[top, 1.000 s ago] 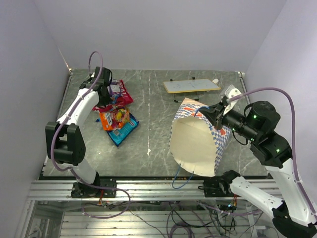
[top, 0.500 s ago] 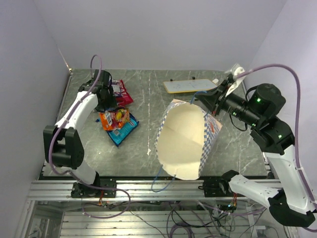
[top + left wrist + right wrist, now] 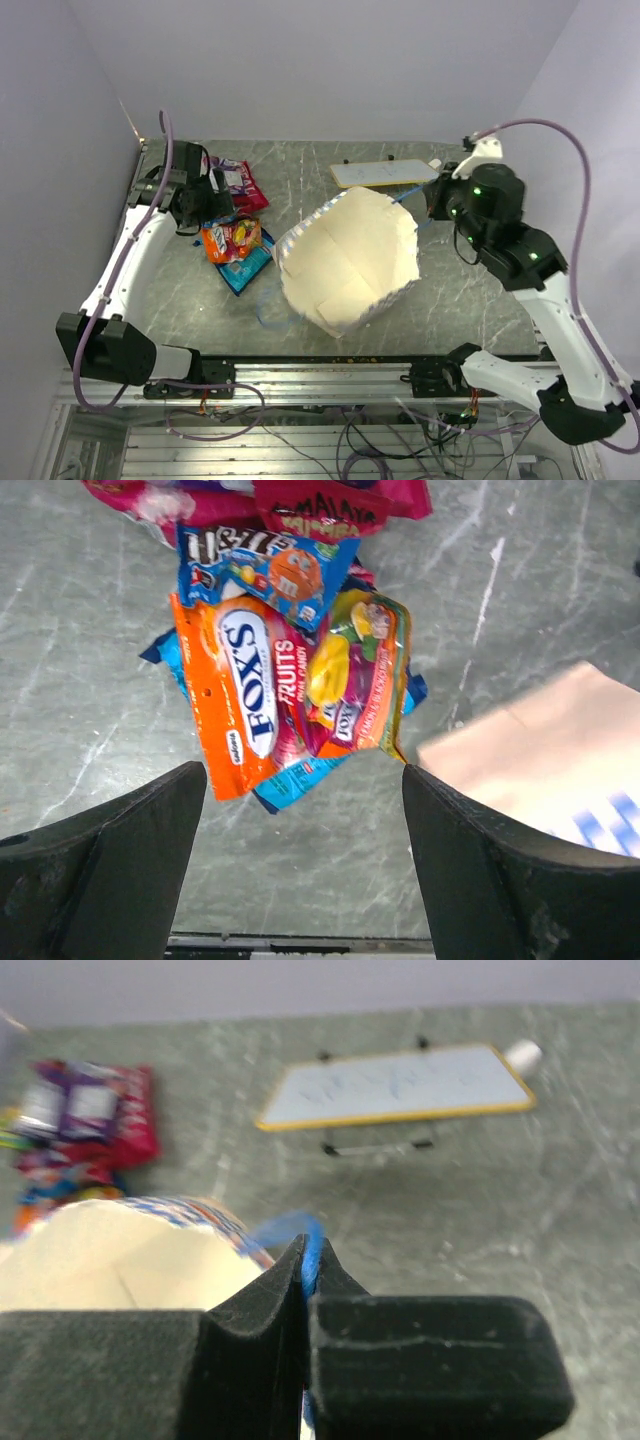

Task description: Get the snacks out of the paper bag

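Unloading looks done: snacks (image 3: 232, 240) lie nine o'clock of the paper bag (image 3: 350, 260), left gripper (image 3: 303, 780) spread; right gripper (image 3: 305, 1255), clamping its cord handle (image 3: 298, 1228), should lower it.

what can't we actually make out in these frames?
- Snack count: left wrist view, the orange packet covers the lower blue packet; red-pink packets are cut by the top edge.
- Paper bag underside: top view, its own walls hide it.
- Board writing: right wrist view, blurred.
- Blue cord inside the right hand: right wrist view, its fingers cover it.
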`<action>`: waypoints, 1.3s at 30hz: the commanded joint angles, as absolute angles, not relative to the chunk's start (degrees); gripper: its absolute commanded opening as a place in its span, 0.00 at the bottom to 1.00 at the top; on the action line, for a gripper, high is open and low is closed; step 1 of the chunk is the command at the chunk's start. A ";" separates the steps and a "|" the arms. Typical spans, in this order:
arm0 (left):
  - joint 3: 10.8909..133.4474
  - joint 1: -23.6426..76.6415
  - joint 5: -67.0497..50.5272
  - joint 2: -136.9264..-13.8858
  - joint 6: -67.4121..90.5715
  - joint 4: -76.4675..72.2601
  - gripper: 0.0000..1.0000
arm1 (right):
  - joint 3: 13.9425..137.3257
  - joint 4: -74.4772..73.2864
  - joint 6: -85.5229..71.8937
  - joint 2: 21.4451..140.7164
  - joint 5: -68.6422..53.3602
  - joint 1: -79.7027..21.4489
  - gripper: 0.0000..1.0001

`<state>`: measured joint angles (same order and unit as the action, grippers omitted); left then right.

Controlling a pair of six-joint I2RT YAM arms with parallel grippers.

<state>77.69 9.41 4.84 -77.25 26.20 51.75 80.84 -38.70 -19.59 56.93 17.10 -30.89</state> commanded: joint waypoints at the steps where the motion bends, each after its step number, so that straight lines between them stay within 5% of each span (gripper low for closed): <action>1: 80.61 9.14 -3.09 -75.03 26.75 54.89 0.89 | 77.48 -41.97 -16.94 59.20 27.85 -30.40 0.00; 11: 86.63 9.97 -9.29 -71.46 29.44 54.01 0.92 | 76.31 -41.39 -17.60 57.68 22.07 -29.79 0.00; 13: 89.08 10.10 -8.88 -71.50 29.75 54.18 0.92 | 76.75 -41.37 -17.20 57.16 19.79 -29.79 0.07; 18: 98.21 10.07 -6.00 -72.51 28.72 56.87 0.92 | 80.34 -44.97 -16.89 55.98 18.83 -29.79 0.50; 21: 104.09 10.08 -6.35 -72.37 29.13 56.42 0.92 | 84.39 -47.18 -18.00 53.80 20.05 -29.79 0.99; 29: 114.14 10.04 -9.26 -67.49 32.88 45.16 0.94 | 101.84 -52.30 -15.88 49.88 17.04 -29.79 1.00; 39: 115.09 10.07 5.35 -56.58 25.58 40.38 0.96 | 112.51 -56.92 -25.12 48.77 30.46 -29.74 1.00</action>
<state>114.83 9.87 -2.46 -59.64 29.63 43.42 109.71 -52.03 -20.93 46.22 24.21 -29.95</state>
